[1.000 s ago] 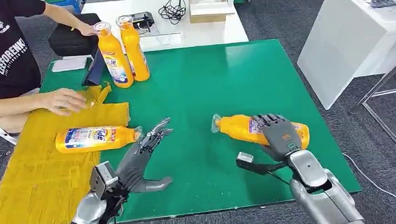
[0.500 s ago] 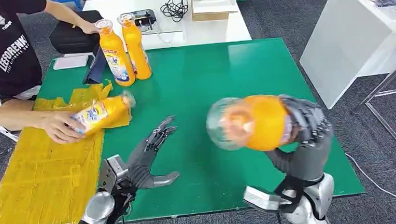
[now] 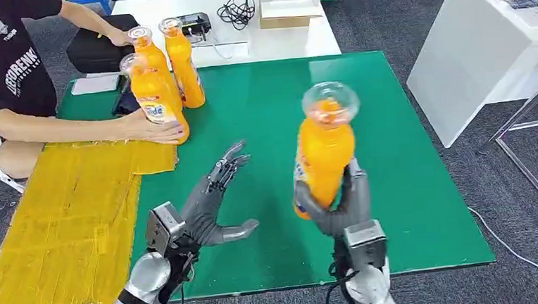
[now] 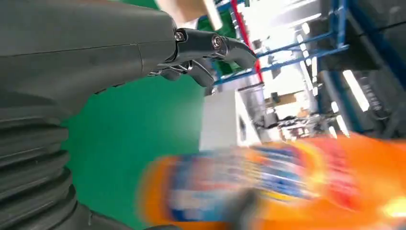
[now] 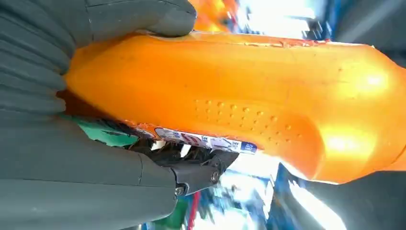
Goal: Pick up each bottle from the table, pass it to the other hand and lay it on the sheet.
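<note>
My right hand [image 3: 340,207] grips an orange bottle [image 3: 322,149] around its lower half and holds it upright above the green table [image 3: 393,151], clear cap up. In the right wrist view the same bottle [image 5: 268,100] lies across my right hand [image 5: 72,143], fingers wrapped round it. My left hand [image 3: 209,205] hovers open to the left of it, palm toward the bottle, fingers spread, a gap between them. The left wrist view shows my left hand [image 4: 95,62] with the blurred bottle [image 4: 287,187] close by. The yellow sheet [image 3: 59,221] covers the table's left side.
A person at the far left presses a hand [image 3: 155,127] on a third orange bottle [image 3: 151,96] standing at the sheet's far edge. Two more bottles [image 3: 179,59] stand behind it. A white table [image 3: 288,41] with a box and cables lies beyond.
My right hand lifted the bottle off the table and turned it upright, moving left toward my left hand. The person took the bottle from the sheet and stood it beside the other two.
</note>
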You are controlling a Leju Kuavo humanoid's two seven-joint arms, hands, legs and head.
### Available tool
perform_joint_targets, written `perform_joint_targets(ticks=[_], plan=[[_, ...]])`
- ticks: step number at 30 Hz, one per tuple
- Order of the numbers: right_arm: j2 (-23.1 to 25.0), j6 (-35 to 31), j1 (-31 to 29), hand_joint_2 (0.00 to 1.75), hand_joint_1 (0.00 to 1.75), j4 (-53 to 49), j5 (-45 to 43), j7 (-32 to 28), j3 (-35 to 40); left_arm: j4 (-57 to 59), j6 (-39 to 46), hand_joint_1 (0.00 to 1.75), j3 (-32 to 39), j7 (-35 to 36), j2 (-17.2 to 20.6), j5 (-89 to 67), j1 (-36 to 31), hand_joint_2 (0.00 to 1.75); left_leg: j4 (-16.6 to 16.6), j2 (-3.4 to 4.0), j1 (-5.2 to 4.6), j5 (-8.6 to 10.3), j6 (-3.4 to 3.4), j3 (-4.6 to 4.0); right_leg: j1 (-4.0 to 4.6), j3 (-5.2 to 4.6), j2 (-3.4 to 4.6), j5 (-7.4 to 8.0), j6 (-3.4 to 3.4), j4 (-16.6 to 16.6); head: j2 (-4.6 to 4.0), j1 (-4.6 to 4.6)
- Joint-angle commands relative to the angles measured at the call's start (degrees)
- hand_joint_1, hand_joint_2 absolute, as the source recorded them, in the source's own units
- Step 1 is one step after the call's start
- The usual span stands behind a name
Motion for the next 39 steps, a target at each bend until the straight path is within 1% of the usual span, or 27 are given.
perform_joint_targets(ticks=[1, 2, 5, 7, 8, 9, 10, 12, 13, 14, 15, 17, 19, 20, 21, 22, 24, 27, 30, 31, 32, 33, 34, 35, 36, 38, 39], plan=[[0.1, 1.4, -5.9, 1.75, 1.75, 16.2, 0.2, 1.1, 5.8, -1.1, 1.1, 0.0, -3.9, -0.8, 1.0, 0.5, -2.4, 1.75, -0.1, -0.19, 0.08, -0.13, -0.03, 0.51, 0.0, 0.49, 0.32, -0.09, -0.09, -0.2, 0.0, 0.02], [0.2, 1.5, -6.0, 1.75, 1.75, 16.8, 0.3, 1.2, 6.0, -1.2, 1.1, 0.0, -4.1, -0.8, 1.0, 0.5, -2.4, 1.75, -0.1, -0.08, 0.04, -0.06, -0.01, 0.2, 0.0, 0.19, 0.2, -0.01, -0.04, -0.1, 0.0, 0.02], [0.2, 1.5, -6.0, 1.75, 1.75, 16.8, 0.3, 1.2, 6.0, -1.2, 1.1, 0.0, -4.1, -0.8, 1.0, 0.5, -2.4, 1.75, -0.1, -0.08, 0.04, -0.06, -0.01, 0.2, 0.0, 0.19, 0.2, -0.01, -0.04, -0.1, 0.0, 0.02], [0.4, 1.7, -6.6, 1.75, 1.75, 18.7, 0.7, 1.2, 6.4, -1.4, 1.3, 0.0, -4.4, -1.0, 1.2, 0.6, -2.5, 1.75, -0.1, -0.12, 0.06, -0.09, -0.02, 0.32, 0.0, 0.31, 0.26, -0.05, -0.06, -0.1, 0.0, 0.02], [0.1, 0.2, -7.0, 1.75, 1.75, 19.4, 4.9, 0.5, 8.7, -0.2, 1.7, 0.0, -4.7, -1.0, 0.9, 0.7, -3.1, 1.75, -0.1, -0.09, 0.06, -0.07, -0.01, 0.23, 0.01, 0.26, 0.24, -0.03, -0.05, -0.1, 0.0, 0.0], [-0.1, -0.5, -6.9, 1.75, 1.75, 19.3, 5.7, 0.1, 9.2, -0.1, 1.7, 0.0, -4.7, -1.1, 1.0, 0.8, -3.1, 1.75, -0.1, -0.16, 0.01, -0.05, -0.03, 0.19, -0.04, 0.22, 0.15, -0.05, -0.07, -0.1, 0.0, 0.04], [-0.4, -1.9, -6.7, 1.75, 1.75, 19.3, 7.5, -0.5, 10.1, 0.1, 1.7, 0.0, -4.8, -1.1, 1.0, 0.7, -3.1, 1.75, -0.1, -0.27, 0.02, -0.13, -0.07, 0.42, -0.05, 0.43, 0.31, -0.11, -0.13, -0.1, 0.0, 0.02], [-0.8, -4.2, -6.6, 1.75, 1.75, 19.1, 10.6, -1.5, 11.7, 0.9, 1.7, 0.0, -4.9, -1.0, 0.8, 0.7, -3.5, 1.75, -0.1, -0.22, -0.01, -0.05, -0.04, 0.17, -0.04, 0.21, 0.1, -0.06, -0.07, -0.1, 0.0, 0.02], [-0.9, -6.0, -6.6, 1.75, 1.75, 18.8, 12.8, -1.7, 12.8, 1.8, 2.0, 0.0, -4.8, -0.7, 0.6, 0.6, -4.0, 1.75, -0.1, -0.3, 0.03, -0.1, -0.07, 0.36, -0.03, 0.4, 0.17, -0.1, -0.12, -0.1, 0.0, 0.02], [-0.9, -6.5, -6.6, 1.75, 1.75, 18.5, 13.6, -1.9, 13.3, 2.4, 2.2, 0.0, -4.7, -0.5, 0.4, 0.9, -4.2, 1.75, -0.1, -0.2, 0.0, -0.05, -0.04, 0.16, -0.03, 0.2, 0.09, -0.05, -0.07, -0.1, 0.0, 0.0], [-1.1, -7.9, -6.6, 1.75, 1.75, 18.2, 15.6, -1.9, 14.3, 3.6, 2.4, 0.0, -4.2, 0.0, -0.1, 1.6, -4.7, 1.75, -0.1, -0.28, 0.01, -0.07, -0.06, 0.28, -0.03, 0.31, 0.11, -0.09, -0.09, -0.1, 0.0, 0.02], [-1.0, -8.2, -6.5, 1.75, 1.75, 18.0, 15.8, -1.6, 14.6, 4.2, 2.4, 0.0, -4.2, 0.0, 0.0, 1.7, -5.0, 1.75, -0.1, -0.15, -0.03, -0.02, -0.02, 0.05, -0.04, 0.06, 0.04, -0.03, -0.04, -0.1, 0.0, 0.0], [-1.3, -9.5, -6.6, 1.75, 1.75, 17.7, 17.0, -1.6, 15.3, 5.1, 2.6, 0.0, -3.7, 0.2, -0.3, 2.6, -5.1, 1.75, -0.1, -0.22, -0.02, -0.03, -0.03, 0.17, -0.04, 0.16, 0.07, -0.05, -0.06, -0.1, 0.0, 0.0], [-1.5, -10.5, -6.5, 1.75, 1.75, 17.5, 17.6, -1.9, 15.5, 5.4, 2.7, 0.0, -3.6, 0.4, -0.4, 2.8, -5.2, 1.75, -0.1, -0.21, -0.02, -0.02, -0.02, 0.12, -0.05, 0.13, 0.03, -0.04, -0.05, -0.1, 0.0, 0.0], [-1.8, -13.1, -6.4, 1.75, 1.75, 17.0, 19.7, -2.9, 16.3, 6.8, 3.3, 0.0, -3.1, 1.5, -0.6, 3.1, -5.6, 1.75, -0.1, -0.27, -0.01, -0.05, -0.03, 0.25, -0.05, 0.26, 0.08, -0.07, -0.06, -0.1, 0.0, 0.0], [-1.9, -14.7, -6.4, 1.75, 1.75, 16.6, 21.1, -3.3, 17.2, 8.1, 3.5, 0.0, -2.9, 1.8, -0.8, 3.4, -6.2, 1.75, -0.1, -0.24, -0.01, -0.05, -0.02, 0.19, -0.04, 0.2, 0.08, -0.06, -0.05, -0.1, 0.0, 0.0], [-1.9, -15.2, -6.4, 1.75, 1.75, 16.2, 21.6, -3.1, 17.8, 9.3, 3.5, 0.0, -2.7, 1.8, -1.0, 3.6, -6.8, 1.75, -0.1, -0.18, -0.04, -0.01, -0.01, 0.04, -0.05, 0.06, 0.01, -0.03, -0.03, -0.1, 0.0, 0.02], [-1.9, -15.2, -6.4, 1.75, 1.75, 16.2, 21.6, -3.1, 17.8, 9.3, 3.5, 0.0, -2.7, 1.8, -1.0, 3.6, -6.8, 1.75, -0.1, -0.26, 0.0, -0.08, -0.03, 0.24, -0.04, 0.26, 0.11, -0.08, -0.07, -0.1, 0.0, 0.04], [-1.9, -15.2, -6.4, 1.75, 1.75, 16.2, 21.6, -3.1, 17.8, 9.3, 3.5, 0.0, -2.7, 1.8, -1.0, 3.6, -6.8, 1.75, -0.1, -0.17, -0.05, -0.02, -0.02, 0.04, -0.06, 0.06, 0.03, -0.03, -0.04, -0.1, 0.0, 0.02], [-1.9, -15.2, -6.4, 1.75, 1.75, 16.2, 21.6, -3.1, 17.8, 9.3, 3.5, 0.0, -2.7, 1.8, -1.0, 3.6, -6.8, 1.75, -0.1, -0.26, -0.03, -0.05, -0.04, 0.2, -0.06, 0.22, 0.08, -0.07, -0.08, -0.1, 0.0, 0.02], [-1.9, -15.2, -6.4, 1.75, 1.75, 16.2, 21.6, -3.1, 17.8, 9.3, 3.5, 0.0, -2.7, 1.8, -1.0, 3.6, -6.8, 1.75, -0.1, -0.17, -0.04, -0.03, -0.03, 0.09, -0.06, 0.1, 0.07, -0.04, -0.06, -0.1, 0.0, 0.02], [-2.0, -15.4, -6.6, 1.75, 1.75, 16.2, 21.9, -3.1, 18.1, 9.4, 3.5, 0.0, -2.6, 1.9, -1.1, 3.9, -6.7, 1.75, -0.1, -0.26, -0.02, -0.07, -0.05, 0.25, -0.06, 0.26, 0.11, -0.09, -0.09, -0.1, 0.0, 0.02], [-2.1, -15.4, -6.9, 1.75, 1.75, 16.1, 22.2, -3.1, 18.9, 9.9, 3.2, 0.0, -2.2, 2.1, -1.4, 4.8, -6.8, 1.75, -0.1, -0.21, -0.02, -0.06, -0.04, 0.17, -0.04, 0.18, 0.09, -0.07, -0.07, -0.1, 0.0, 0.02], [-2.2, -15.1, -7.2, 1.75, 1.75, 16.1, 21.9, -2.7, 19.5, 10.4, 3.2, 1.66, -2.0, 2.0, -1.6, 5.5, -6.9, 1.75, -0.1, -0.18, -0.03, -0.04, -0.03, 0.1, -0.05, 0.11, 0.06, -0.05, -0.05, -0.1, 0.0, 0.02], [-2.2, -14.8, -7.3, 1.75, 1.75, 16.2, 21.7, -2.5, 20.0, 10.6, 2.7, 1.75, -1.4, 1.6, -2.0, 6.9, -6.8, 1.75, -0.1, -0.25, -0.02, -0.08, -0.05, 0.25, -0.05, 0.25, 0.12, -0.09, -0.08, -0.1, 0.0, 0.02], [-2.1, -14.8, -7.7, 1.75, 1.75, 16.7, 21.0, -1.7, 20.6, 10.4, 2.4, 1.75, -0.9, 1.2, -2.2, 8.4, -6.7, 1.75, -0.1, -0.16, -0.03, -0.05, -0.03, 0.13, -0.05, 0.13, 0.1, -0.05, -0.05, -0.1, 0.0, 0.02], [-2.1, -14.8, -7.7, 1.75, 1.75, 16.9, 20.8, -1.6, 20.7, 10.2, 2.4, 1.75, -0.8, 1.1, -2.2, 8.5, -6.6, 1.75, -0.1, -0.19, -0.02, -0.07, -0.04, 0.24, -0.05, 0.23, 0.16, -0.07, -0.07, -0.1, 0.0, 0.0]])
